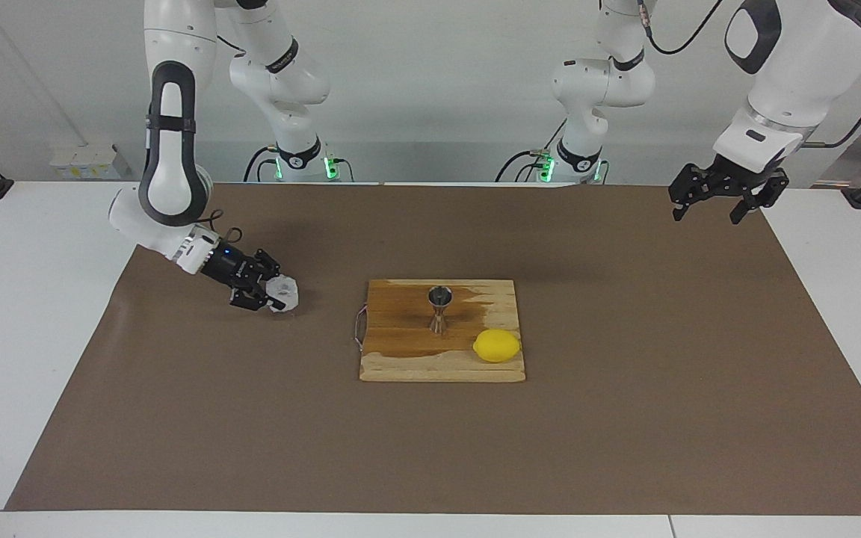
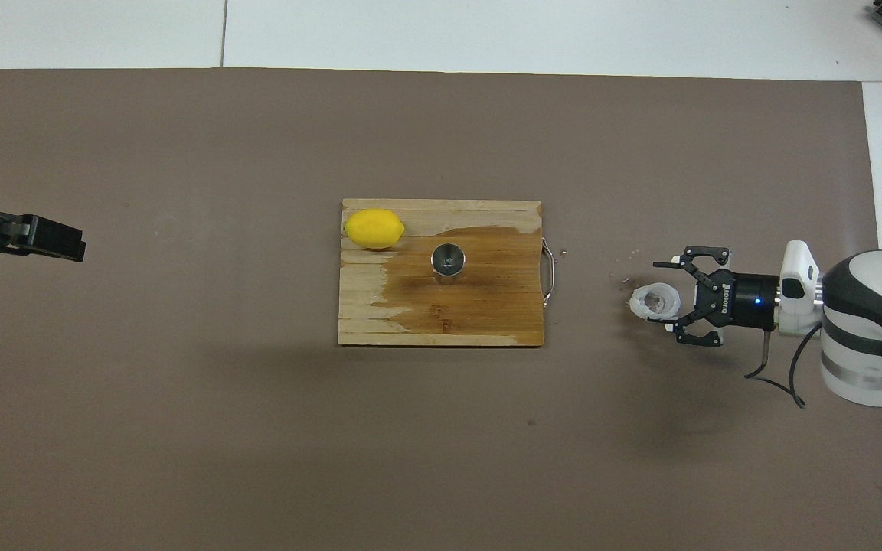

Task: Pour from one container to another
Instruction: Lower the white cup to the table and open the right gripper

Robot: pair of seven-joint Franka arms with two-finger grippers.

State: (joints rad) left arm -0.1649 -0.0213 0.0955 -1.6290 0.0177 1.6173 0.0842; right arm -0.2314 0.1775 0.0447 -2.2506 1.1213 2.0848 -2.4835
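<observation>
The whitish plastic cup (image 1: 285,293) sits tilted low on the brown mat, toward the right arm's end of the table; it also shows in the overhead view (image 2: 648,301). My right gripper (image 1: 269,291) is at the cup with its fingers spread wider than the cup (image 2: 664,298). The steel jigger (image 1: 439,306) stands upright on the wooden board (image 1: 400,362), and shows from above (image 2: 448,262) on the board (image 2: 487,321). My left gripper (image 1: 708,214) waits open in the air over the mat's edge at the left arm's end (image 2: 73,248).
A yellow lemon (image 1: 496,345) lies on the board's corner beside the jigger, also in the overhead view (image 2: 374,228). The board has a dark wet patch and a wire handle (image 2: 549,273) facing the cup. A few small specks (image 2: 625,281) lie on the mat near the cup.
</observation>
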